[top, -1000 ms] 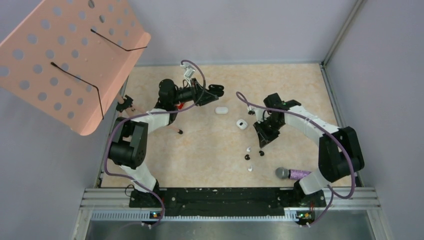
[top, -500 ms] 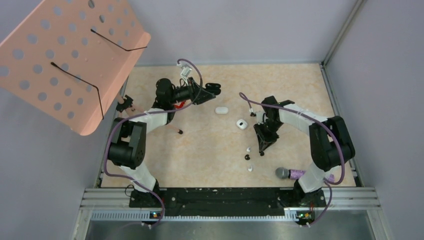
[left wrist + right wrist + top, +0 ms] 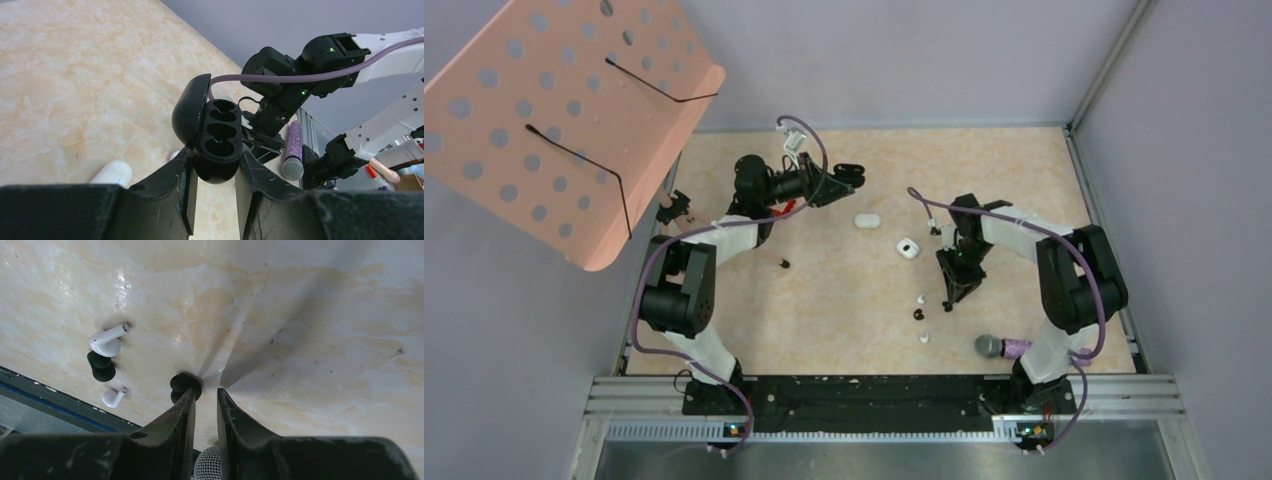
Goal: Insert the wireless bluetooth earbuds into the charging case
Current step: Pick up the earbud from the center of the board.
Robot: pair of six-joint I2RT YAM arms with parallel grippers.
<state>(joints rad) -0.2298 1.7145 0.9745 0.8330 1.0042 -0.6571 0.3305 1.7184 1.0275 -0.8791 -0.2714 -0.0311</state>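
My left gripper [image 3: 216, 155] is shut on a black charging case [image 3: 217, 137], held up off the table with its lid swung open and both wells showing; in the top view it is at the back middle [image 3: 849, 176]. My right gripper [image 3: 206, 392] points down at the table, jaws a narrow gap apart with nothing between them. A black earbud [image 3: 184, 385] lies against the outside of its left fingertip. More earbuds lie further left: a white one [image 3: 106, 341], a black one [image 3: 100, 366] and a white one [image 3: 114, 397].
Two white cases sit mid-table, one closed [image 3: 867, 221] and one open [image 3: 908, 248]. A purple glitter microphone [image 3: 1004, 347] lies near the right arm's base. A pink perforated stand [image 3: 554, 110] overhangs the back left. A small red object [image 3: 786, 208] lies under the left arm.
The right arm has folded in and stood its gripper more upright over the black earbud. The left gripper has shifted slightly toward the back with the case.
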